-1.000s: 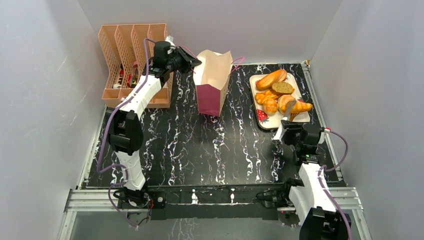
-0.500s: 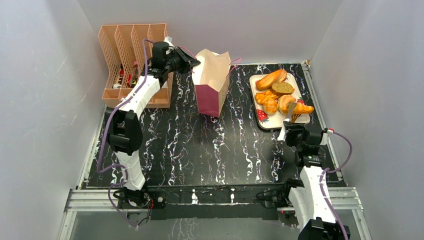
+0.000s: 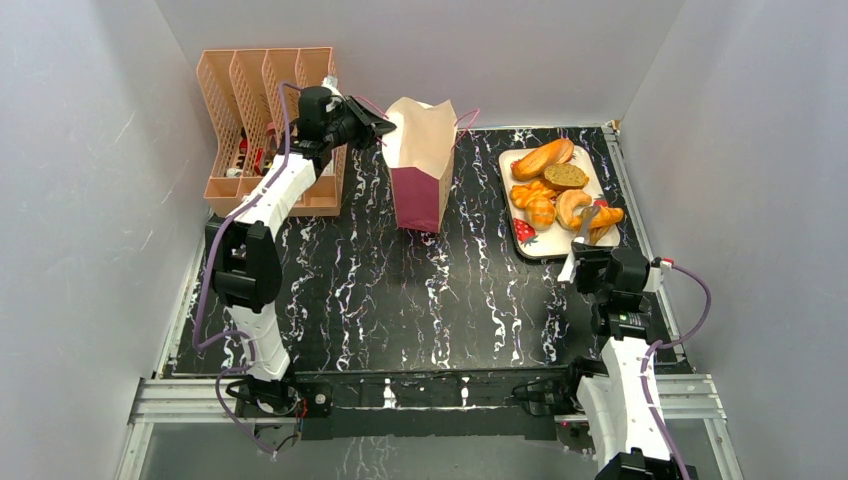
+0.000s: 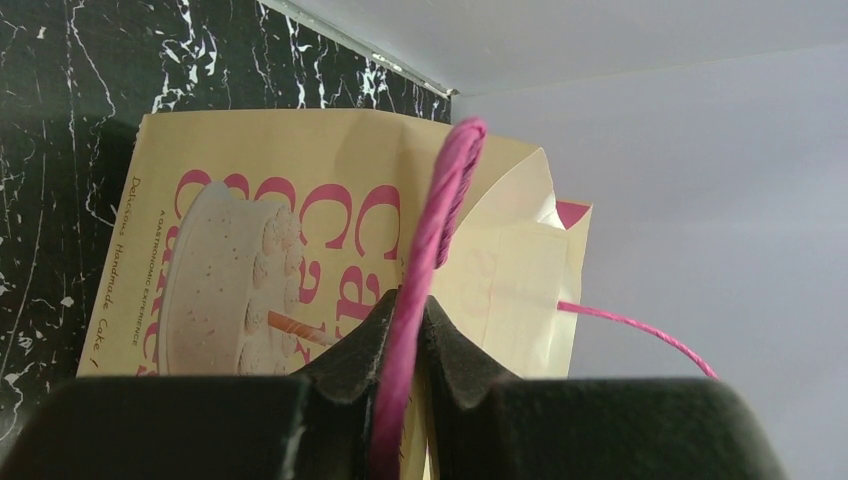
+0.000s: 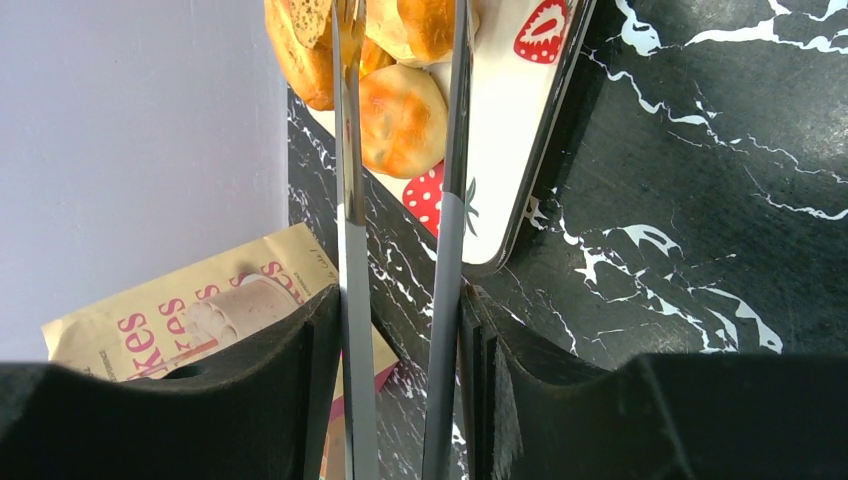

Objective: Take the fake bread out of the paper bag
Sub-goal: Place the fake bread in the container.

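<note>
The paper bag (image 3: 422,160), tan above and maroon below, stands upright at the back centre. My left gripper (image 3: 380,128) is shut on its pink string handle (image 4: 430,240), and the printed bag face (image 4: 250,230) shows behind the fingertips. The inside of the bag is hidden. My right gripper (image 3: 580,262) is part open around metal tongs (image 3: 586,228), whose two arms (image 5: 345,150) reach over several bread pieces (image 3: 545,158) lying on a white strawberry-print tray (image 3: 533,247). The bag also shows in the right wrist view (image 5: 180,310).
A peach plastic file rack (image 3: 240,100) stands at the back left, just behind my left arm. The tray (image 5: 520,120) lies along the right edge of the black marbled table. Grey walls close in on three sides.
My right gripper has shifted a little to the right with the tongs. My left gripper has drawn slightly left, and the bag's top has followed it.
</note>
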Controlling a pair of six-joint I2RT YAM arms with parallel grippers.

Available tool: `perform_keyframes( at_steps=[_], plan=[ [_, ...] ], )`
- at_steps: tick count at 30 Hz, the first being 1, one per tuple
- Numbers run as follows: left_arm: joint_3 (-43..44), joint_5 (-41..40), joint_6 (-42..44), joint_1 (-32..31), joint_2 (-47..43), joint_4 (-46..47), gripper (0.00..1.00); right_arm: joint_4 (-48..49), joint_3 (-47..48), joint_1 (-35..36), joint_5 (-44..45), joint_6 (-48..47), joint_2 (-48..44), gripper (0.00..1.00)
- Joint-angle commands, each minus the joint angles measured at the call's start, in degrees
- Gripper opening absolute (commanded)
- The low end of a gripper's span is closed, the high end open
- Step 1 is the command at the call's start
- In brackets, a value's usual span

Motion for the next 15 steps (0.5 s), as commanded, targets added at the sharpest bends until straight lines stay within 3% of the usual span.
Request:
perform_keyframes(
  at_steps=[1, 9, 15],
  plan=[
    [-0.3, 2.0, -0.7, 0.2, -5.4, 1.0, 0.10, 4.6, 1.3, -0.3, 0.6, -0.4, -0.5, 0.41],
    [-0.8, 1.6, -0.3, 0.2, -6.4, 0.4, 0.09, -1.3, 5.2, 0.8, 1.9, -1.8, -1.4, 0.41],
    [-2.8, 1.7, -0.4, 0.3, -7.6, 1.1, 0.09, -2.0, 0.8, 0.9, 1.3, 0.6, -4.9, 0.35]
  ],
)
